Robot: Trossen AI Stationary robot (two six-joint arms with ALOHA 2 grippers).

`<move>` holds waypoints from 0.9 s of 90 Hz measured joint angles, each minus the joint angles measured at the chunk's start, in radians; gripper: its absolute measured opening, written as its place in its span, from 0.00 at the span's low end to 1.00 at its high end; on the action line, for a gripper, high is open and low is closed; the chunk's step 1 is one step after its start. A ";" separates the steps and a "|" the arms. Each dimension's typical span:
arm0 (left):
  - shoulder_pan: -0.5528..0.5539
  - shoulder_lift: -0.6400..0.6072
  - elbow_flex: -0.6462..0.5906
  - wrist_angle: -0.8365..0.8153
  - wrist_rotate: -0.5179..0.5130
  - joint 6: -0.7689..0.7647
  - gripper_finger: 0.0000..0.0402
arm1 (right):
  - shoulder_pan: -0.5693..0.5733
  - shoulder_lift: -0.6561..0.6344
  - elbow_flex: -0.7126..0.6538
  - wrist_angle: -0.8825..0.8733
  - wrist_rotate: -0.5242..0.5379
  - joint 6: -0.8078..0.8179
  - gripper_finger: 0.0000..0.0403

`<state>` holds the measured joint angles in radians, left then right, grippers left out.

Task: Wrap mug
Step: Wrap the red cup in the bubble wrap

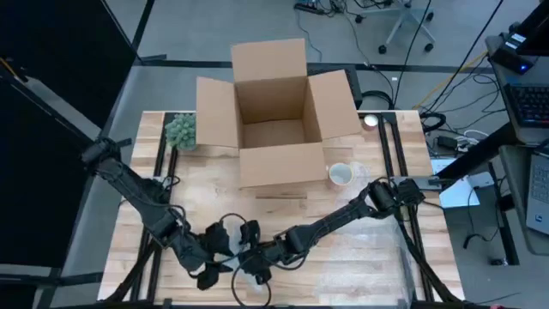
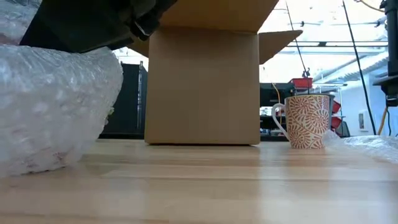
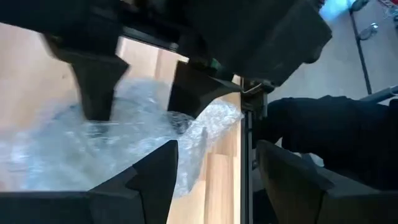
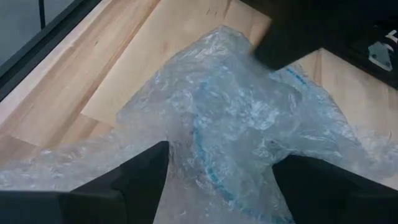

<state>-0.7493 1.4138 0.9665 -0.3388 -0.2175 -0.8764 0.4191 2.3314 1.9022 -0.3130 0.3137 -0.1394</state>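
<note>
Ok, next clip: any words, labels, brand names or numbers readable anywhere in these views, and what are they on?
None can be read.
Cardboard box: plain faces, no print showing.
Mug: only a red leaf pattern, no lettering.
Bubble wrap: blue curved markings, no legible characters.
Left gripper and right gripper: no readable markings.
Background equipment behind the table: too small to read.

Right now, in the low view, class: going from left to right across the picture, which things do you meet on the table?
Bubble wrap → cardboard box → patterned mug, its handle turned toward the box.
</note>
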 joint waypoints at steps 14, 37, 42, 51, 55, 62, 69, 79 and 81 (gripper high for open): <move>0.001 0.065 -0.005 0.009 0.001 0.008 0.51 | 0.001 0.000 0.000 -0.001 0.000 0.000 0.65; 0.001 0.153 -0.001 -0.007 0.002 0.000 0.51 | 0.000 0.001 0.000 0.006 -0.006 0.000 0.65; 0.003 0.174 0.000 -0.005 0.001 0.005 0.51 | 0.001 0.001 0.000 0.005 -0.004 -0.004 0.65; 0.008 0.208 0.002 -0.004 0.004 0.007 0.51 | 0.002 0.001 0.000 0.004 -0.001 -0.015 0.65; 0.009 0.218 0.002 -0.002 0.004 0.008 0.51 | 0.003 0.001 -0.001 0.003 0.000 -0.023 0.65; 0.012 0.231 0.002 0.005 0.004 0.025 0.51 | 0.007 0.001 -0.001 0.000 0.002 -0.038 0.65; 0.018 0.238 0.003 0.010 0.012 0.036 0.51 | 0.018 0.001 -0.001 -0.003 0.008 -0.066 0.65; 0.021 0.238 0.003 0.010 0.020 0.037 0.51 | 0.033 -0.012 -0.002 -0.028 0.037 -0.118 0.65; 0.021 0.238 0.003 0.010 0.020 0.037 0.51 | 0.038 -0.016 -0.002 -0.033 0.048 -0.126 0.65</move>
<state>-0.7280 1.6516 0.9699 -0.3290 -0.1971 -0.8394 0.4570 2.3157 1.9007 -0.3456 0.3617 -0.2658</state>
